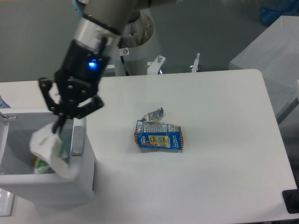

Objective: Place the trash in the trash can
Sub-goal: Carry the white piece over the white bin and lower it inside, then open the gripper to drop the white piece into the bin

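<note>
My gripper [60, 125] hangs over the open top of the white trash can [74, 184] at the left table edge. Its fingers come together on the top of the whitish plastic wrapper [48, 145], which dangles inside the can's opening with its green mark low down. The can's grey flap [77, 139] stands along the right rim beside the wrapper. The blue-and-orange foil snack packet [159, 138] lies flat on the white table near the middle, its silver torn edge pointing to the back, well to the right of the gripper.
The arm's base and a metal mount [159, 63] stand at the table's back edge. A grey box [275, 56] sits beyond the table's right side. A dark object [290, 200] is at the front right corner.
</note>
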You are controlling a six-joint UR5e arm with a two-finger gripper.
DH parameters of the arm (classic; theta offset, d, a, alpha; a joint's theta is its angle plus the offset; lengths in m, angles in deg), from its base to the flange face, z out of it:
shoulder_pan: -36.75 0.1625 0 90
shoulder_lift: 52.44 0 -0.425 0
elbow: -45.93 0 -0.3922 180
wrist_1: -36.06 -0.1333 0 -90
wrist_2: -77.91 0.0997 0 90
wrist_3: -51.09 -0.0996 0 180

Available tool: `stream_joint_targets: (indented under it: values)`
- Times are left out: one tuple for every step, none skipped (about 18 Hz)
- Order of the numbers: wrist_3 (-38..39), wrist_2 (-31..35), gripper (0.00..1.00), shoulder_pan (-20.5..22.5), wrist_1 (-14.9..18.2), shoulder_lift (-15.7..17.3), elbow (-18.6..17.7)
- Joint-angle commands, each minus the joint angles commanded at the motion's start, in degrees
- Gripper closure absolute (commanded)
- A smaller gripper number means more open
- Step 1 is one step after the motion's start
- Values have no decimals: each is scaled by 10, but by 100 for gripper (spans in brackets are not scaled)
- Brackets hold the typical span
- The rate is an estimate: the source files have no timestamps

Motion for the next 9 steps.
stream_joint_targets:
  values:
    - [-1,0,88,-1,0,0,-5]
    - [-1,0,88,-6,0,2,-9]
    - [0,0,88,-8,-1,3,-15]
    - [0,0,88,-8,0,3,-15]
    - [0,1,84,-9,-1,2,-17]
    - [-1,2,73,-9,-4,0,-18]
    - [-2,11,63,-9,-5,-1,-16]
    - [-4,24,52,-9,-5,-1,-15]
    - [-4,33,41,-9,-5,0,-15]
